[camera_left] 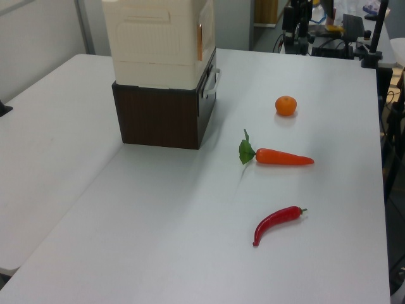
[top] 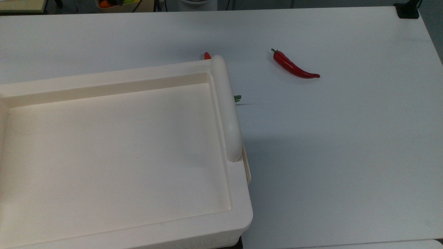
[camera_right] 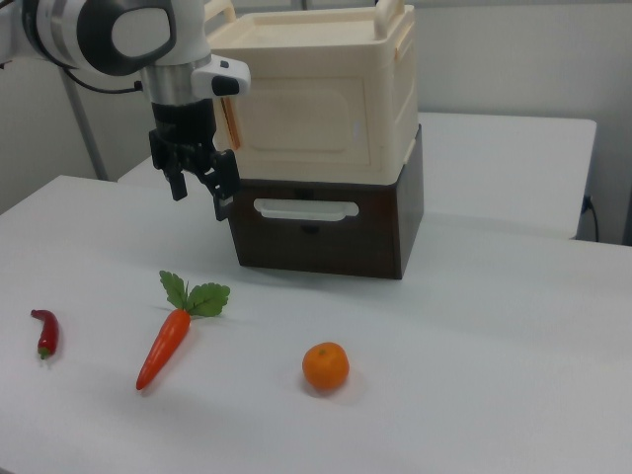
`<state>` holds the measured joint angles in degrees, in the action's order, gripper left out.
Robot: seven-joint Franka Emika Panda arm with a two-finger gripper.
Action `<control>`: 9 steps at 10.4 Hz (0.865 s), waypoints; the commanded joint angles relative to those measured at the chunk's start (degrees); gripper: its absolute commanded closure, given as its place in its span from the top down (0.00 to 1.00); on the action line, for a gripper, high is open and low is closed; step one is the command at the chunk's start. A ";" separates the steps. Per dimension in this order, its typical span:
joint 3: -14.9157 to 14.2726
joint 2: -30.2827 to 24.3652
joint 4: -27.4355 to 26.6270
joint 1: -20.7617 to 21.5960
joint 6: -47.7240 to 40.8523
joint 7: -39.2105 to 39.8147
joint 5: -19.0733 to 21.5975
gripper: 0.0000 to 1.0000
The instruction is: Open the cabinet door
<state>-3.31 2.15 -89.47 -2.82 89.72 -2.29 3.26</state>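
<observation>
On the white table, going from the right view's left edge toward its right, a red chilli lies nearest that edge, then a carrot with green leaves, then an orange nearer the front edge. Above the carrot hangs the gripper, its two fingers spread with nothing between them, pointing down well out in front of the cabinet. That cream box sits toward the back of the table on a dark brown base with a white drawer handle. The cabinet door is the flat front panel facing the camera; it looks shut, flush with the box. An orange-tinted strip runs down its left edge, though I cannot tell whether that is a latch or a gap. From the top view the cabinet fills the table's left half, a long rounded bar along its right rim. The step in hand reads as the approach: the fingers are still well out in front of the door's edge. Next, I judge, they must catch that edge or a grip on it and swing the panel outward without dragging the box off its base.
</observation>
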 commanded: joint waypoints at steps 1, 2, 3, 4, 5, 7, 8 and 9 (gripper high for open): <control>-0.73 -0.57 0.00 0.62 -2.70 1.40 1.13 1.00; -0.73 -0.57 0.00 0.70 -3.23 1.58 1.13 1.00; -0.73 -0.57 -0.18 0.71 -3.23 1.67 1.13 0.90; -0.73 -0.57 -0.18 0.71 -3.24 1.67 1.13 0.82; -0.73 -0.57 -0.18 0.71 -2.97 1.85 1.22 0.83; -0.73 -0.05 -0.18 1.14 -0.01 5.96 3.67 0.93; -0.73 0.04 -0.27 1.49 3.76 6.85 3.94 0.94; -0.64 0.91 -0.18 1.84 7.71 7.38 4.21 0.95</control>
<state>-3.37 2.31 -89.44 -2.47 90.48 2.38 6.17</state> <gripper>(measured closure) 0.066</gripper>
